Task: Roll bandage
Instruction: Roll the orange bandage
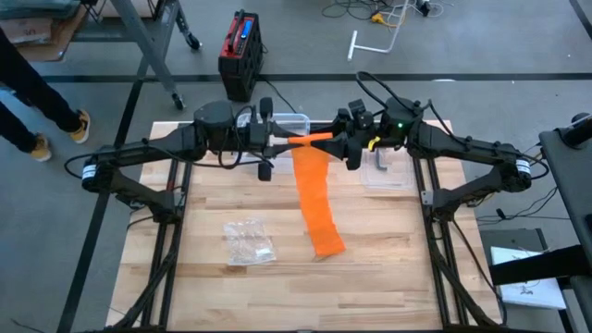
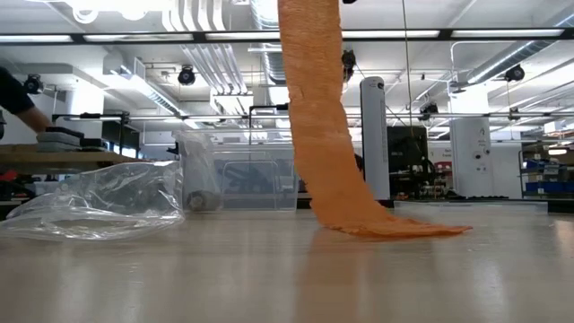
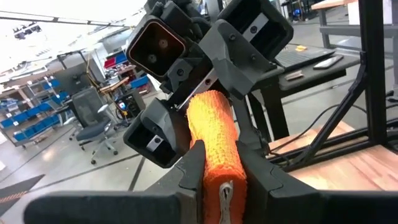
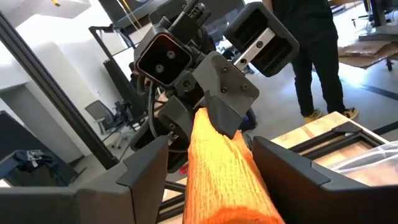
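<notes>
An orange bandage (image 1: 314, 199) is held high over the table's far middle. Its rolled part (image 1: 313, 139) lies level between my two grippers, which face each other. A loose strip (image 2: 318, 135) hangs down from the roll, and its lower end (image 2: 395, 229) lies flat on the wooden table. My left gripper (image 3: 221, 171) is shut on one end of the roll. My right gripper (image 4: 214, 165) is open, with its fingers standing wide on either side of the roll's other end (image 4: 224, 168). My left gripper pinches the end of the bandage roll (image 3: 219, 177) between its two fingers. It comes level from the table's left, with the fingers (image 3: 189, 177) lying along the roll. The roll is clear of the table and the strip hangs slack below it. My right gripper: a gap shows beside one finger (image 4: 146, 168); whether the other touches the roll, I cannot tell.
A crumpled clear plastic bag (image 1: 248, 242) lies left of the strip's end. A clear box (image 1: 291, 120) stands at the far edge, and a clear plastic lid or shallow tray lies under the right arm. A person (image 1: 28, 92) stands off the table's far left.
</notes>
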Controlling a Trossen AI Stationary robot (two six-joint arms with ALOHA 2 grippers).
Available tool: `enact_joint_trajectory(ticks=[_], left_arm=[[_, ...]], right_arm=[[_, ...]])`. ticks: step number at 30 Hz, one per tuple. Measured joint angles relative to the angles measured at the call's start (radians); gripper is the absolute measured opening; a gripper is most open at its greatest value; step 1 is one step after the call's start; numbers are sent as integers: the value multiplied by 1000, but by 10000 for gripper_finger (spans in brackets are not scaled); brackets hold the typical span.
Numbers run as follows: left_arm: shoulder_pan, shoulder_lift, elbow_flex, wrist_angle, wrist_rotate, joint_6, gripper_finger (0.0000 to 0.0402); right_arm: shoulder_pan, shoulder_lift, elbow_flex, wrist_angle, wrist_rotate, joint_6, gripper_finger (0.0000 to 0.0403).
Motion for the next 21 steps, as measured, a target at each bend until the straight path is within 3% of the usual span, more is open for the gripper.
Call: enact_joint_trajectory(ticks=[8, 14, 21], left_arm=[[0, -3, 0, -19, 1, 77, 51], [0, -5, 0, -65, -12, 162, 51], [1, -6, 0, -111, -61, 235, 51]], right_arm=[[0, 0, 0, -14, 0, 14, 224], [0, 2, 0, -58, 1, -95, 221], [-55, 2, -7, -47, -20, -186, 253]])
